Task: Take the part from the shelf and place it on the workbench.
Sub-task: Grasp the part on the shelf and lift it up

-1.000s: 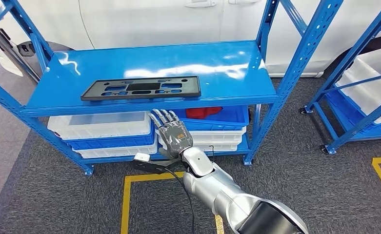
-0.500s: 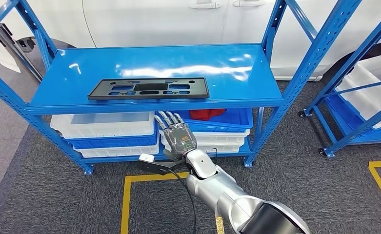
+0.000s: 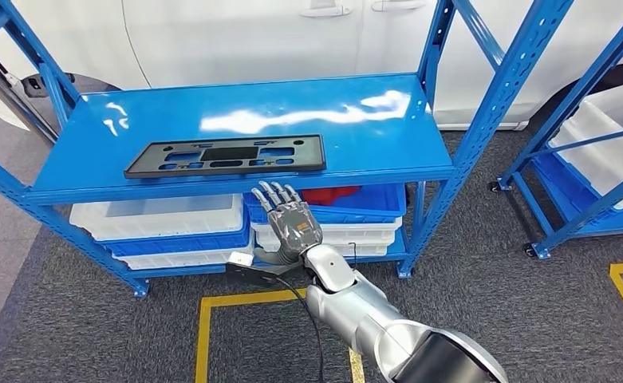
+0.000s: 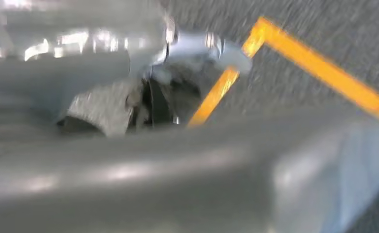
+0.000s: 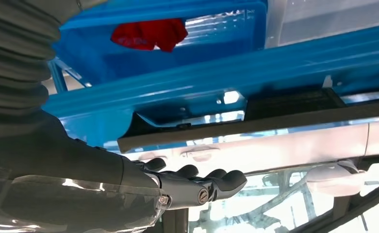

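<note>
A flat black part with several cutouts lies near the front edge of the blue shelf. My right hand is raised in front of the shelf, just below its front edge and under the part's right end, fingers straight and apart, holding nothing. In the right wrist view the part shows edge-on above the shelf lip, with the right hand apart from it. The left wrist view is blurred; a grey mass that may be my left hand hangs over the floor, and I cannot make out its fingers.
White and blue bins fill the lower shelf; one blue bin holds a red thing. A blue upright stands right of the hand. A second blue rack is at far right. Yellow tape marks the grey carpet; a white car is behind.
The whole picture has shifted a little, so the camera moved. My right hand keeps its place just under the shelf's front edge, still spread and holding nothing.
</note>
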